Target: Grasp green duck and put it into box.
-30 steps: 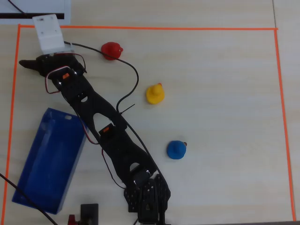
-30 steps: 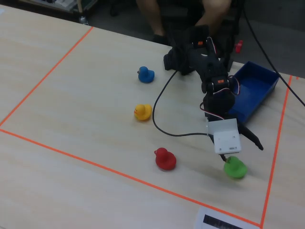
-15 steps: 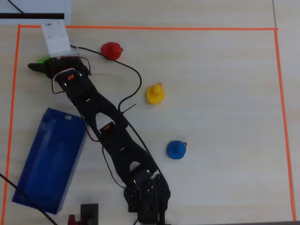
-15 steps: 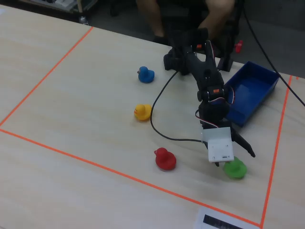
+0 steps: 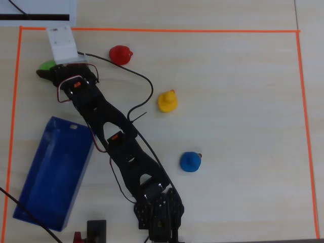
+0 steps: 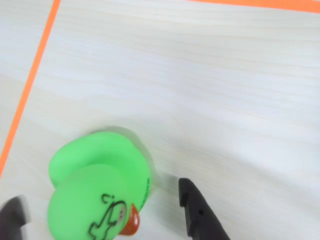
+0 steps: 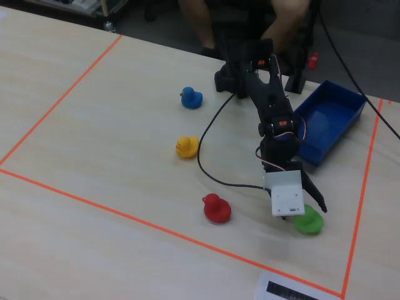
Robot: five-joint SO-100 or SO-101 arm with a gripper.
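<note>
The green duck (image 6: 100,195) sits on the table, its orange-red beak toward the lower right of the wrist view. My gripper (image 6: 107,217) is open and low over it. One finger (image 6: 15,215) is left of the duck and the other finger (image 6: 200,215) right of it, with a gap on each side. In the overhead view the duck (image 5: 47,65) peeks out at the far left under my gripper (image 5: 48,72). The blue box (image 5: 50,172) lies at the lower left, empty. In the fixed view the duck (image 7: 308,222) is near the front right corner and the box (image 7: 328,125) is behind it.
A red duck (image 5: 121,54), a yellow duck (image 5: 167,101) and a blue duck (image 5: 190,162) stand on the table right of the arm. An orange tape line (image 5: 15,101) runs close to the left of the green duck. A black cable (image 5: 144,81) trails from the arm.
</note>
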